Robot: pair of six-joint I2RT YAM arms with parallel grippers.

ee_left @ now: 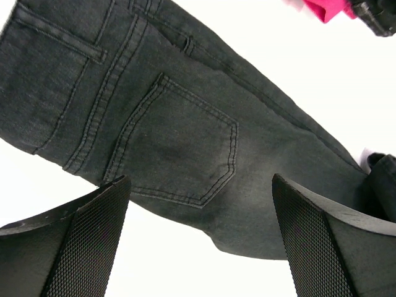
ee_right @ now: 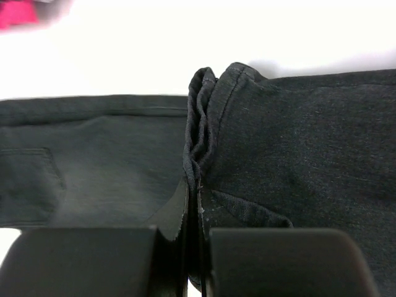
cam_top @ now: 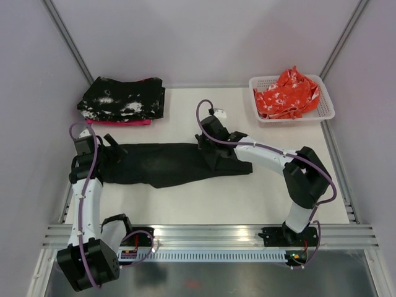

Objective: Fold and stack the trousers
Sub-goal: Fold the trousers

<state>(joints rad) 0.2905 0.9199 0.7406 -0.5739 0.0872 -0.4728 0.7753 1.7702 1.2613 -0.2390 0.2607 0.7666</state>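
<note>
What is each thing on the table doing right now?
trousers: lying stretched out, one fold pinched up
right claw: shut on the trousers
left claw: wide open over the trousers, holding nothing
speckled cloth: folded, on a pink cloth
orange cloth: crumpled in the basket

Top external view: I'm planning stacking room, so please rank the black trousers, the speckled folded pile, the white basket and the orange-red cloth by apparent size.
1. trousers, clearly largest.
2. speckled folded pile and white basket: too alike to rank.
3. orange-red cloth, smallest.
</note>
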